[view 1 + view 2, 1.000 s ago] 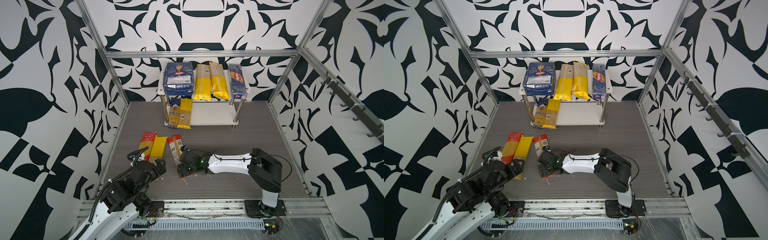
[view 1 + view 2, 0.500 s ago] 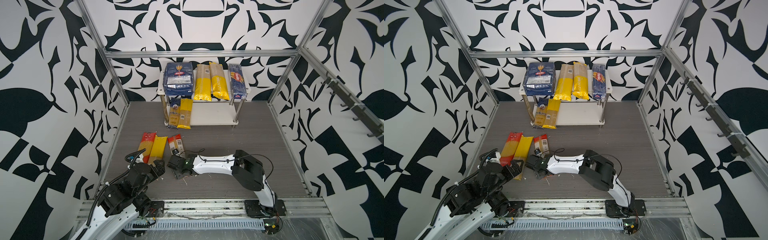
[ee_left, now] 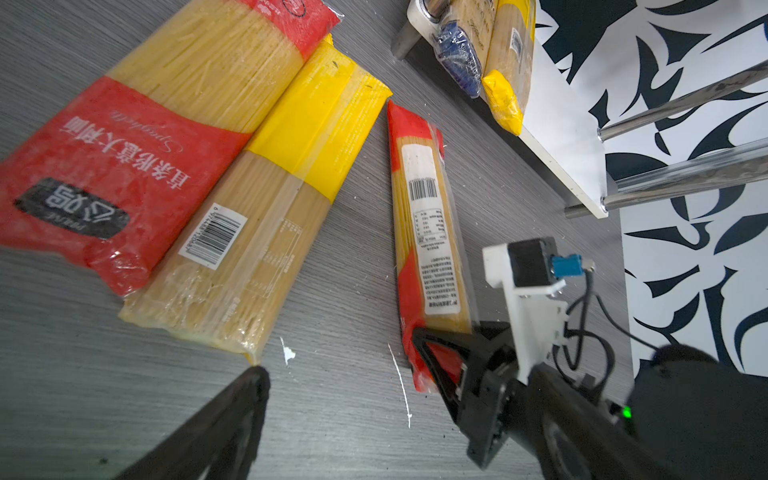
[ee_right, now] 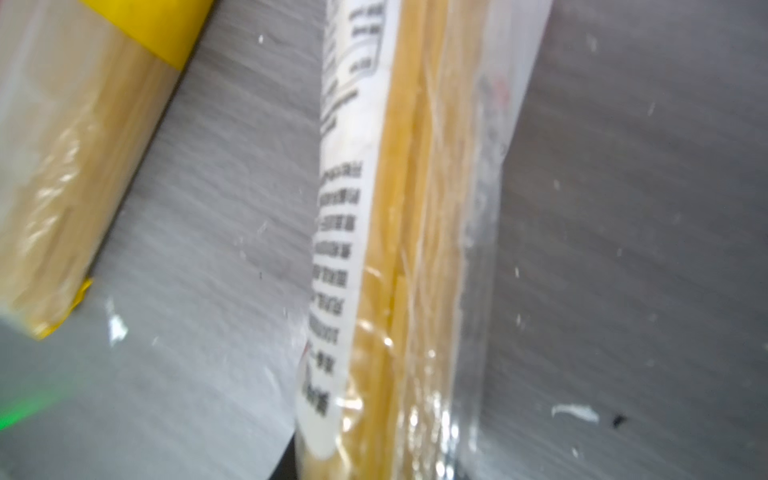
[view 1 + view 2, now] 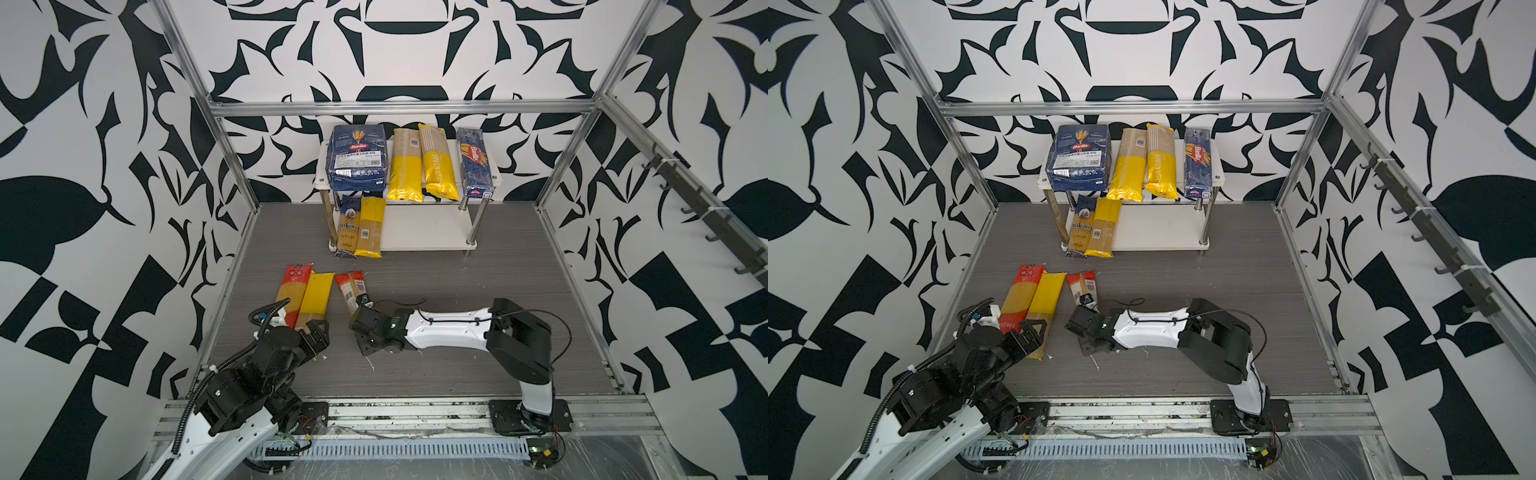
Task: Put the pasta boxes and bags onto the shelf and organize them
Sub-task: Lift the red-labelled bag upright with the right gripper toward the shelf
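Right gripper clamps the slim labelled bag at its red end (label up). At that bag's ten o'clock lie a yellow bag and a red bag, touching. The shelf is at one o'clock.

The tabletop is finished in matt grey with a fine wood grain. The red-ended bag is made of thin clear plastic film, glossy and creased, and a matt white paper label is stuck to it. The shelf boards are surfaced smooth and white; the shelf posts are polished to a mirror-bright metal. The frame rails are seen as pale, satin, brushed-looking metal.
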Robot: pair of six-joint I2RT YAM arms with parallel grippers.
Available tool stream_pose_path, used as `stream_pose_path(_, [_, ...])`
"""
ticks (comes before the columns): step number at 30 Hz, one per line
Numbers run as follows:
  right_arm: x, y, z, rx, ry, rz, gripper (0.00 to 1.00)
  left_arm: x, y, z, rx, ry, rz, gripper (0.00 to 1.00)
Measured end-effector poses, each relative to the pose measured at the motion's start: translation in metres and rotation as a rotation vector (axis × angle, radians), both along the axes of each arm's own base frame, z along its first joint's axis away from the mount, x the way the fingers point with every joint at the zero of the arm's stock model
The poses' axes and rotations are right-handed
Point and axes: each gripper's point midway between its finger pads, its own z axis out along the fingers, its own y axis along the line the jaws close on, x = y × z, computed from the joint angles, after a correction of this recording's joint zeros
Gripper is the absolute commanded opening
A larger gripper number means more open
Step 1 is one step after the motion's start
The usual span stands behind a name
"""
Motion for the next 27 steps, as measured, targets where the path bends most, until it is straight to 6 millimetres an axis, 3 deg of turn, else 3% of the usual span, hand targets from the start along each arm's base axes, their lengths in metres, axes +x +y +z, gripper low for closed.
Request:
stream_pose_path(7, [-0.014,-0.036,0.005,0.28,0.145,-0.033,0.08,0.001,-0.001,-0.005,0.024,0.025,0.001,1.0])
stream_pose_path(12, [-0.024,-0.064,0.016,0.293,0.166,-0.053,0.07,0.004,-0.004,-0.013,0.062,0.065,-0.001,0.99])
stream_pose_path(18, [-0.034,-0.103,0.046,0.304,0.159,-0.081,0.07,0.014,-0.015,-0.018,0.101,0.105,-0.012,1.0])
stream_pose_path(21, [-0.032,-0.127,0.065,0.319,0.134,-0.12,0.07,0.022,-0.024,-0.018,0.11,0.119,-0.026,0.99])
stream_pose_path(27, [-0.007,-0.174,0.102,0.375,0.03,-0.232,0.07,0.039,-0.046,-0.009,0.1,0.106,-0.065,1.0])
